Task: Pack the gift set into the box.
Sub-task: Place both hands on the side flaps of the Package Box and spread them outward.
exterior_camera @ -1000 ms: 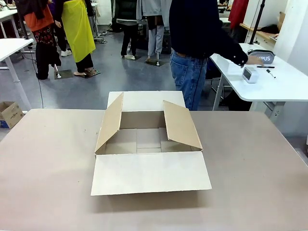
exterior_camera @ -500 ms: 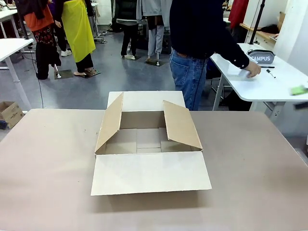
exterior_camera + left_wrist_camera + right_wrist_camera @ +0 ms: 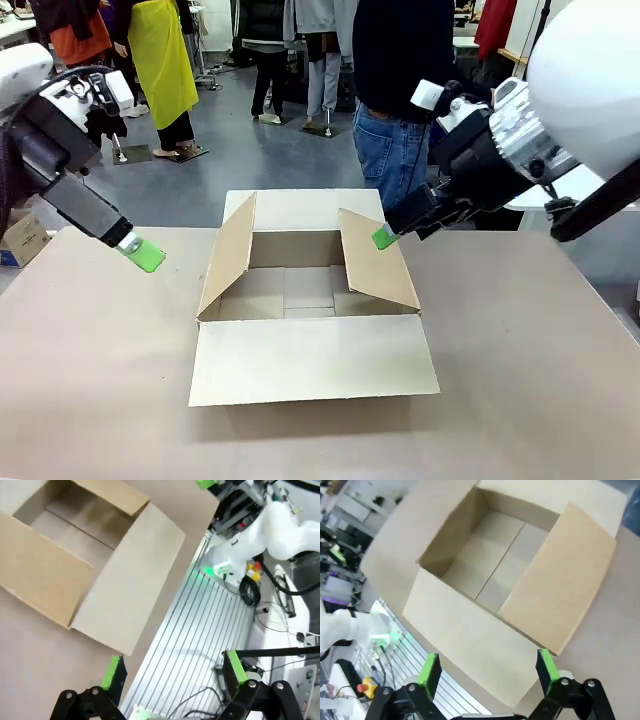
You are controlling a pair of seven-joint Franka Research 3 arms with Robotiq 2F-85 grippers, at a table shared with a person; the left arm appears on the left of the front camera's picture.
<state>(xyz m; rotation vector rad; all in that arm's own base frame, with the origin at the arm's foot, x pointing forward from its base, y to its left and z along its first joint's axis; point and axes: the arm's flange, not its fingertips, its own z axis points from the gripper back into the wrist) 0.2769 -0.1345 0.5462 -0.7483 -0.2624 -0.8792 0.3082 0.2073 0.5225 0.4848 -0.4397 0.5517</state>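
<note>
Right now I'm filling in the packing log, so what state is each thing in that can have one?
box, open and empty; the near and far flaps lie flat, the side flaps slant up.
left claw, open, holding nothing, above the table left of the box.
right claw, open, holding nothing, above the box's right flap.

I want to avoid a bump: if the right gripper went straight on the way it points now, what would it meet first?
Most likely the box: the right gripper, open, aims down into its open inside, beside the raised right flap. Depth is unclear, so the flap's edge could come first.
</note>
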